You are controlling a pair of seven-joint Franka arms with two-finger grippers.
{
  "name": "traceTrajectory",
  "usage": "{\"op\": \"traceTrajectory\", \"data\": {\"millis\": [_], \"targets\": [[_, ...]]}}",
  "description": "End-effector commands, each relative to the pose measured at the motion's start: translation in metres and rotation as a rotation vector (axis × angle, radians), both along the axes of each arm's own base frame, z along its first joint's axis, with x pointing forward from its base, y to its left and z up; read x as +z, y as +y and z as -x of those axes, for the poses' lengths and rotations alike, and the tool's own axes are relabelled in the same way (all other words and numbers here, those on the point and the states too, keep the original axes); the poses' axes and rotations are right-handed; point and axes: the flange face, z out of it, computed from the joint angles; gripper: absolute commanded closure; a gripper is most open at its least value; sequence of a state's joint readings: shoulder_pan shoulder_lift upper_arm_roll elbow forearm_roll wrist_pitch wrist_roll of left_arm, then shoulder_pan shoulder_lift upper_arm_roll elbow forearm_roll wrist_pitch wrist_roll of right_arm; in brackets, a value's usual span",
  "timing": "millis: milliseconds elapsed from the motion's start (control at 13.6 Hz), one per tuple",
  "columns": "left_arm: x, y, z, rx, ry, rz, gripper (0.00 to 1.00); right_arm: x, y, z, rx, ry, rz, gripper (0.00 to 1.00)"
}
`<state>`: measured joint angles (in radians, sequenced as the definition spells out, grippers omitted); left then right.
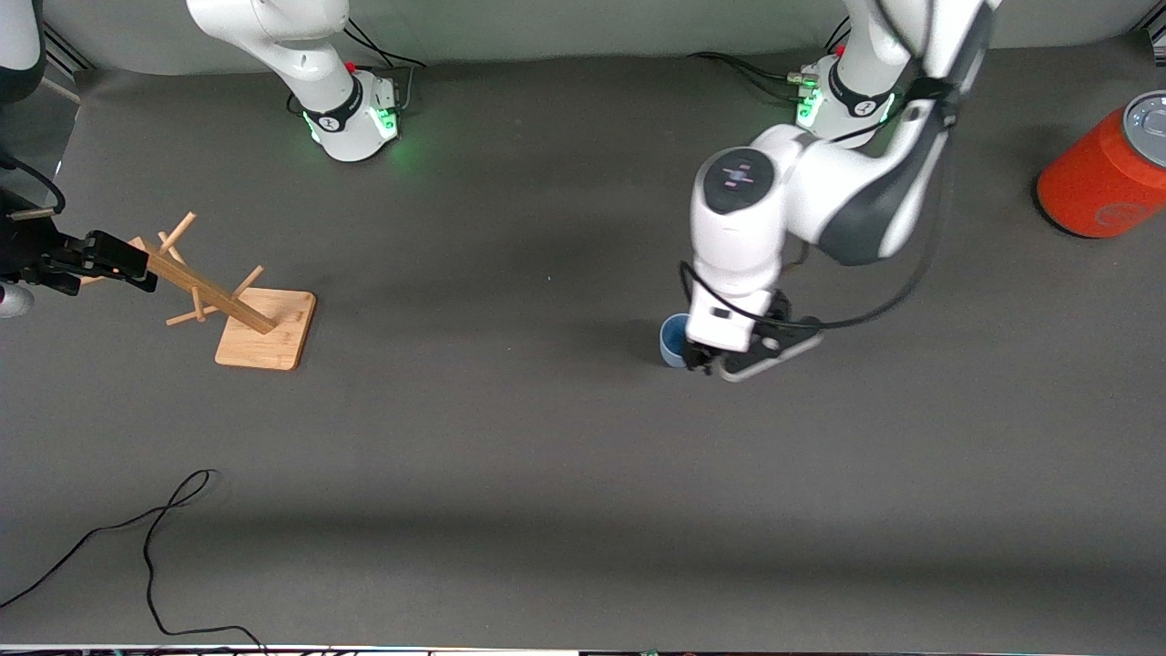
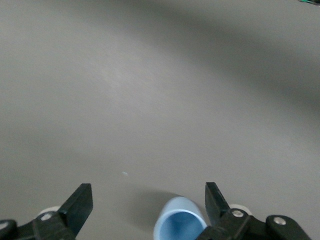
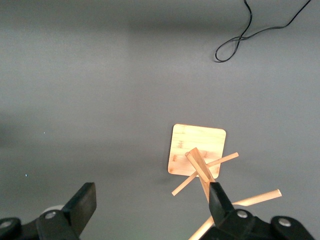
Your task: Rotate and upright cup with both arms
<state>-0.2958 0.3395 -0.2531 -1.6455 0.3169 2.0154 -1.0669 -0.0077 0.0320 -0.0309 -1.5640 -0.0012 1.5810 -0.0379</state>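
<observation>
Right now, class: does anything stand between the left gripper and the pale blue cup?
Nothing visible does. The left gripper is open and high over the cup, whose rim shows between its fingers. The right gripper waits open above the wooden rack.

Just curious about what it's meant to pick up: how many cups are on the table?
1. The cup lies on the grey table toward the left arm's end, well below the open fingers of the left claw.
</observation>
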Motion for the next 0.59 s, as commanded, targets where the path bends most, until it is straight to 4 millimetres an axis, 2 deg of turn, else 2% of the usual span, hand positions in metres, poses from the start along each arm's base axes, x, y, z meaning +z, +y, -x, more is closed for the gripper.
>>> {"op": "traceTrajectory", "data": {"millis": [0,221,369,516], "targets": [[0.046,0.077,-0.024,-0.042,0.06,0.05,0.0,0.003,0.001,0.006,0.016,0.002,0.004,0.0],[0.093,0.184,-0.03,-0.041,0.096,0.135,0.0,0.004,0.001,0.007,0.016,0.001,0.004,0.0],[0.115,0.241,-0.022,-0.059,0.103,0.132,0.0,0.004,0.002,0.007,0.018,0.002,0.004,0.0],[0.127,0.259,-0.005,-0.106,0.123,0.108,0.0,0.003,0.002,0.008,0.018,0.008,0.004,0.0]]}}
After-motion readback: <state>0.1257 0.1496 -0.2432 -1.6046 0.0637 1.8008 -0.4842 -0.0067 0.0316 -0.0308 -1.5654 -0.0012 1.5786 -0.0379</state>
